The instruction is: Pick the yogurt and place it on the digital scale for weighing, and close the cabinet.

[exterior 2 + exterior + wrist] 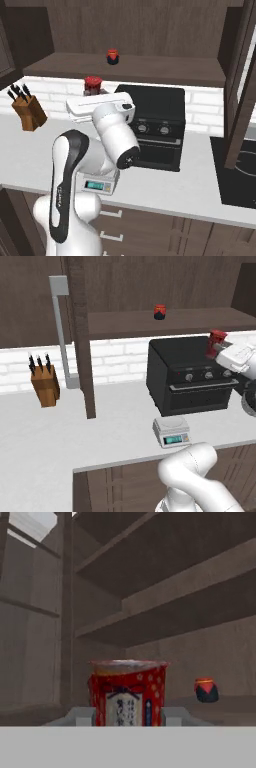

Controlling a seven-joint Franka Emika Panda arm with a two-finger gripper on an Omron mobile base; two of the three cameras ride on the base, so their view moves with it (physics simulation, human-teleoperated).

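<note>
- Dark wooden cabinets hang above a pale counter (60,426), with white brick tiling between them.
- At far left on the counter stands a wooden knife block (45,385) with black handles.
- Just right of it, the cabinet (80,331) door hangs open, edge-on toward me, with its long grey bar handle (61,331) facing left.
- On the open cabinet shelf (170,321) sits a squat jar (159,312), red on top and dark below. It is not my target.
- Below, near the counter's front edge, the digital scale (171,431) rests with its teal display lit and its platform bare.
- Behind the scale sits a black oven (190,376).
- Above the oven's right side, my tool (216,351) pinches the yogurt (217,338) in mid-air, a finger on each side of its lower body.
- The hand view shows the yogurt upright, a patterned red cup with a wider rim.
- I judge the cup light and thin-walled, likely to dent or slip, so a gentle hold low on the body suits it.
</note>
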